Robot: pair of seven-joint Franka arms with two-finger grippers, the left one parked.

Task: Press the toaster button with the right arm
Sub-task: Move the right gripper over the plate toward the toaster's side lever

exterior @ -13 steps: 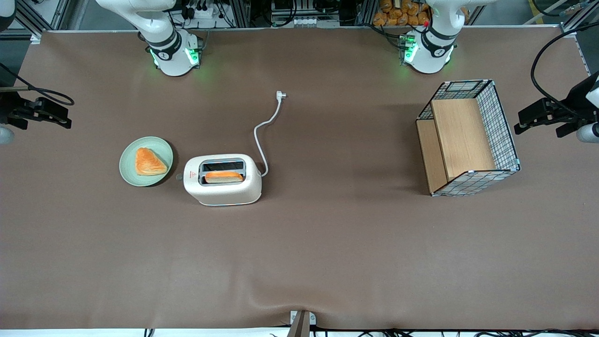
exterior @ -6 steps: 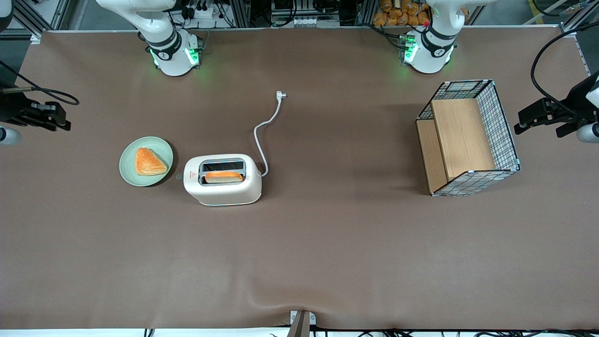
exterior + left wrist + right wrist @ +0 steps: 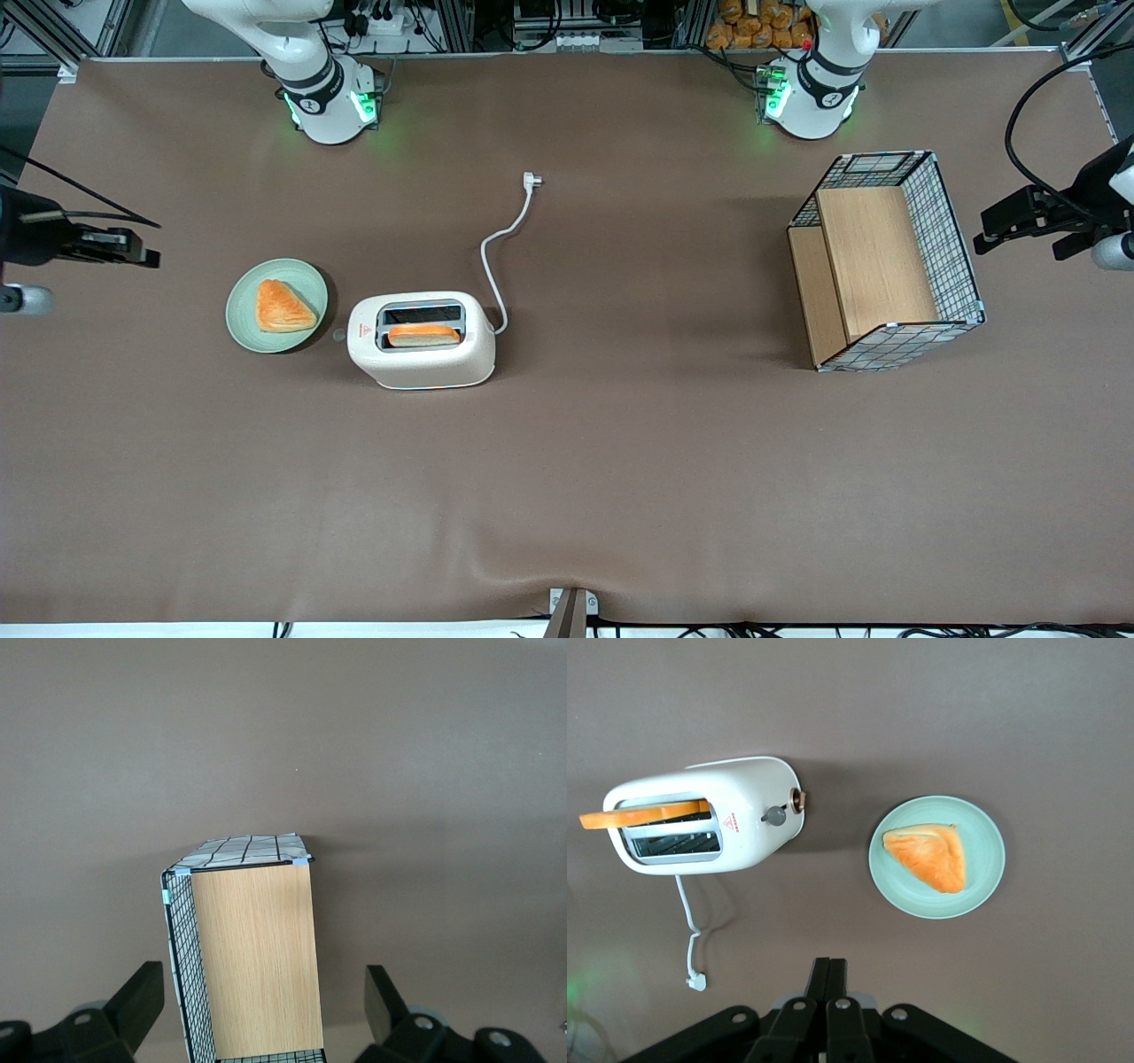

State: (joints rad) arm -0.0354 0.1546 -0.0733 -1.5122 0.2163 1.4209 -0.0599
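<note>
**Toaster button untouched, gripper well apart**

Toaster button juts from the toaster's narrow end, facing the green plate. The right arm's gripper hovers above the table toward the working arm's end, fingers pressed together, holding nothing.

wire basket w/ wood panel on brown table.

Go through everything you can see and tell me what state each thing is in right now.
toaster: upright, one slice in a slot, unplugged.
toaster button: untouched.
plug: loose on the table.
plate: holds a pastry.
wire basket: tipped on its side.
tool: shut, high above the table, apart from the toaster.
</note>
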